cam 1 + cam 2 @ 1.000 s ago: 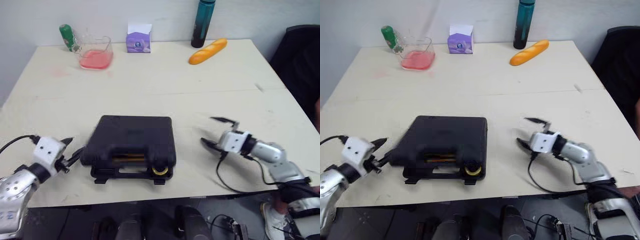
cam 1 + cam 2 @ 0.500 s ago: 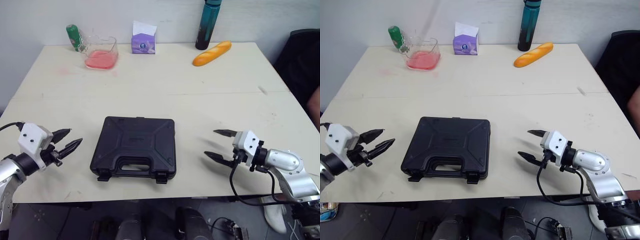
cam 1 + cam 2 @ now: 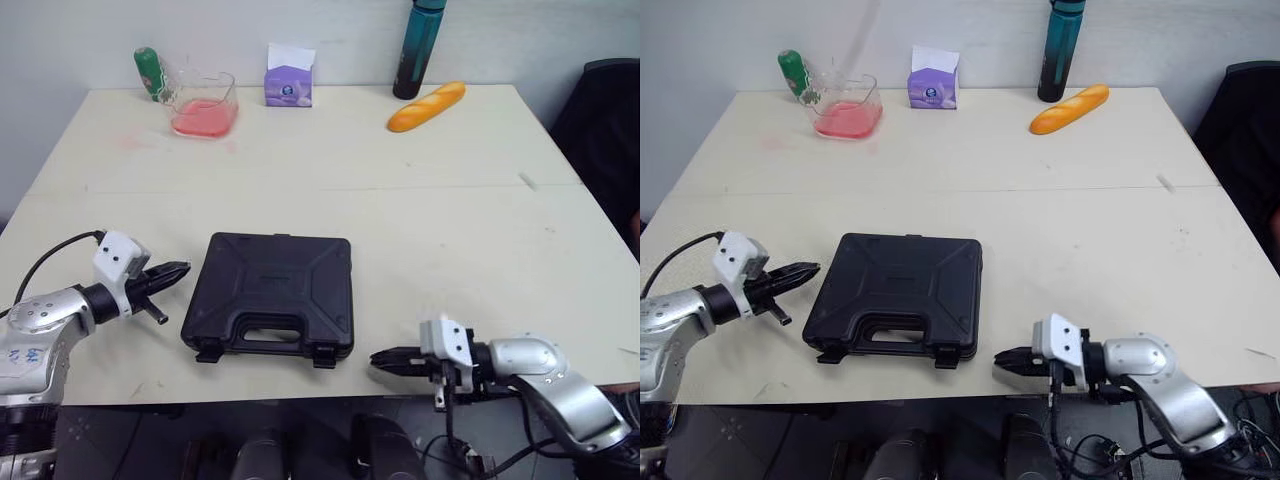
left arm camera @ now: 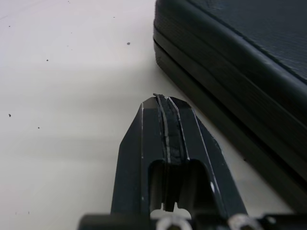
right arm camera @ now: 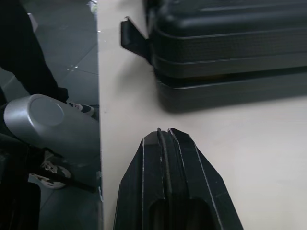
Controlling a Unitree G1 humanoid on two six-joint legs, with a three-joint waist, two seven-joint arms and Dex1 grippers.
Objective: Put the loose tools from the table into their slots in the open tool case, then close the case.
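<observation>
**Head views**
- Tabletop [image 3: 400,200]: pale, rectangular.
- Tool case [image 3: 268,295]: black plastic, lid shut, lying flat near the front edge, left of centre. Its handle and two latches [image 3: 322,356] face the robot. No loose tools can be made out beside it.
- Left pincer [image 3: 180,269]: fingers together, tips pointing at the case's left side, just beside it; whether they touch cannot be told.
- Right pincer [image 3: 380,359]: fingers together, low at the front edge of the tabletop, right of the case's front right corner and apart from it.
- Far edge, left to right: green bottle [image 3: 148,72]; clear container with pink contents [image 3: 204,103]; purple tissue box [image 3: 290,82]; teal bottle [image 3: 416,48], upright; bread loaf [image 3: 427,105], lying on its side.

**Left wrist view**
- Left pincer: black fingers [image 4: 144,158] pressed together, nothing between them. The case's ribbed side wall runs close alongside the tips, with a narrow strip of bare tabletop between.

**Right wrist view**
- Right pincer: fingers [image 5: 144,177] closed together and empty, resting over the tabletop's edge, aimed at the case's right side wall. One latch stands out at the corner. Dark floor [image 5: 57,52] lies beyond the edge.
</observation>
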